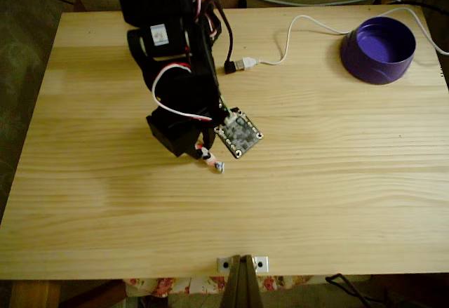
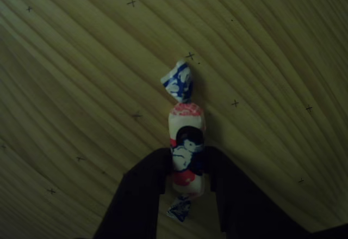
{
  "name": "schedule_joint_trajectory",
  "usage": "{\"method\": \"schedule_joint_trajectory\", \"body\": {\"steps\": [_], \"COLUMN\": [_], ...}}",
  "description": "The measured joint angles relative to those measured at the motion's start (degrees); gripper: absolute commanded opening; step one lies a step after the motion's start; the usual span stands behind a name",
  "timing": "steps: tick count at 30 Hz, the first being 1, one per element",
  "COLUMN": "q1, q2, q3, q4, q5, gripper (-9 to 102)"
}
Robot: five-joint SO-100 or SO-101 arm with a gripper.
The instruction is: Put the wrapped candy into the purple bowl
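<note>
Between the two dark fingers of the claw (image 2: 188,176) sits one small wrapped candy (image 2: 186,141), a white twisted-end sweet with pink-red and dark blue printing. In the other view both fingers (image 2: 142,195) press against its lower half, so the claw is closed down to the candy's width and has hold of it. One twisted blue-and-white end points away from the claw and the second pokes out at the near edge between the fingers. Whether the candy rests on the wood or is just lifted off it cannot be told.

That close view shows the wrapper's print and small pencilled crosses on the wood grain; the fixed view shows neither, giving the candy (image 1: 212,161) as a pale speck under the claw (image 1: 205,155), left of centre on the pale wooden bench (image 1: 337,182).

The fixed view adds the one black robot arm (image 1: 172,55) reaching down from the far edge, a small square circuit board (image 1: 239,133) fixed beside the claw, one white cable with a USB plug (image 1: 247,62) lying far of centre, and one round deep purple plastic bowl (image 1: 379,50) at the far right corner, well apart from the candy.
</note>
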Motion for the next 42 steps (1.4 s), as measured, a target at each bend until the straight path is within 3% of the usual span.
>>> {"method": "schedule_joint_trajectory", "body": {"steps": [18, 42], "q1": [0.1, 0.9], "q2": [1.3, 6.3], "q3": [0.2, 1.3], "q4": [0.0, 1.2], "q5": [8.1, 11.3], "gripper": [3, 2]}}
